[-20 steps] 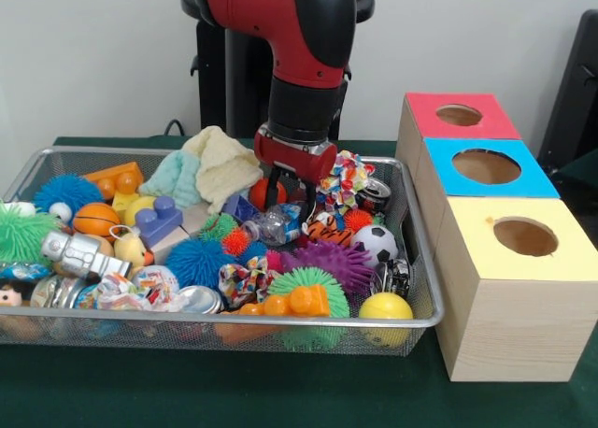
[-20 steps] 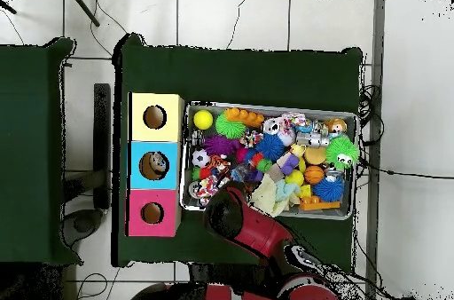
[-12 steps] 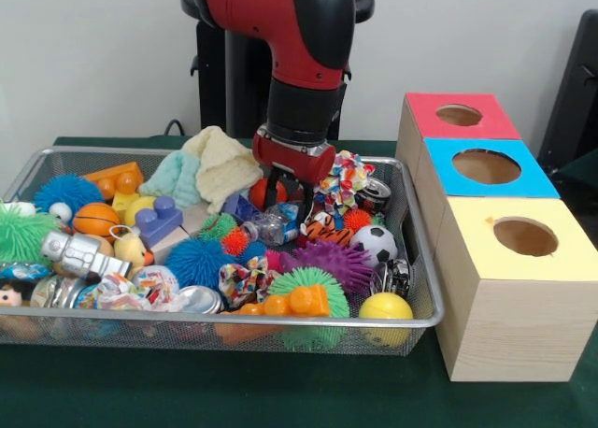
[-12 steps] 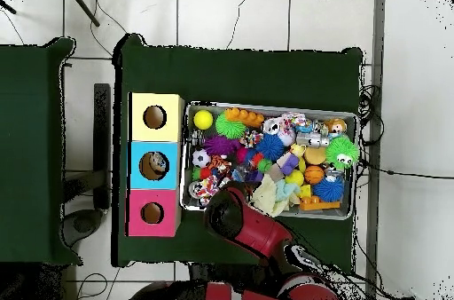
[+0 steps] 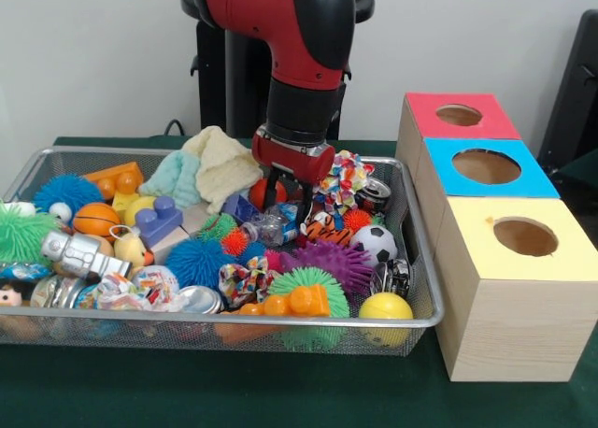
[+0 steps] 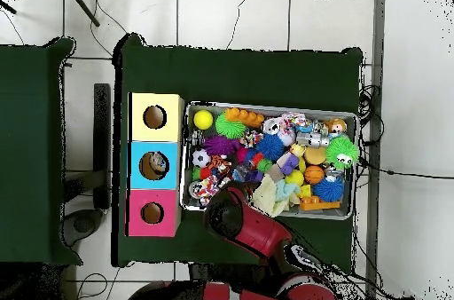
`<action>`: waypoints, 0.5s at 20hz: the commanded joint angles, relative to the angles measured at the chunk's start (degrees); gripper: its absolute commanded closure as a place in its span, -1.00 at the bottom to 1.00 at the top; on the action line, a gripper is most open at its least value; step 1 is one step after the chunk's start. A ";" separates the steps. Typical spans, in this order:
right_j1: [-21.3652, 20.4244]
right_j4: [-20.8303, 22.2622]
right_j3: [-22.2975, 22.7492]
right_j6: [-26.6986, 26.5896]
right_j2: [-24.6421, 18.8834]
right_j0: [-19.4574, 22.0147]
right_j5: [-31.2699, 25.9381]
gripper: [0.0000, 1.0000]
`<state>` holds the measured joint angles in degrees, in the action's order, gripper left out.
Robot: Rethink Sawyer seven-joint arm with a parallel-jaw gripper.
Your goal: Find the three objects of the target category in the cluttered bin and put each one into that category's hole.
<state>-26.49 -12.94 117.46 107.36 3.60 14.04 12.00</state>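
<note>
The gripper point(image 5: 288, 191) hung with fingers apart over the wire bin point(image 5: 419, 260), far side, around a clear plastic bottle point(image 5: 263, 193); a clean grasp needed a straight descent clear of the yellow cloth point(image 5: 224, 164) just left.

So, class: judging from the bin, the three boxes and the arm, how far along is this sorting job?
Done: the overhead view shows something already inside the blue box; the yellow box and red box look empty. In hand: the pincer is down among the toys in the bin, grip unclear. Left: the bin is still crammed.
</note>
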 commanded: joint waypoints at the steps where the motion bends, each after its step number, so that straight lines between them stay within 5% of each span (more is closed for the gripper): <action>1: 5.78 -1.55 -6.25 7.49 -0.11 -0.33 -2.81 1.00; 10: 2.06 -0.96 -5.10 6.79 -0.16 -0.54 -6.60 1.00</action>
<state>-26.43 -12.94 117.17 107.36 4.47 13.17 11.93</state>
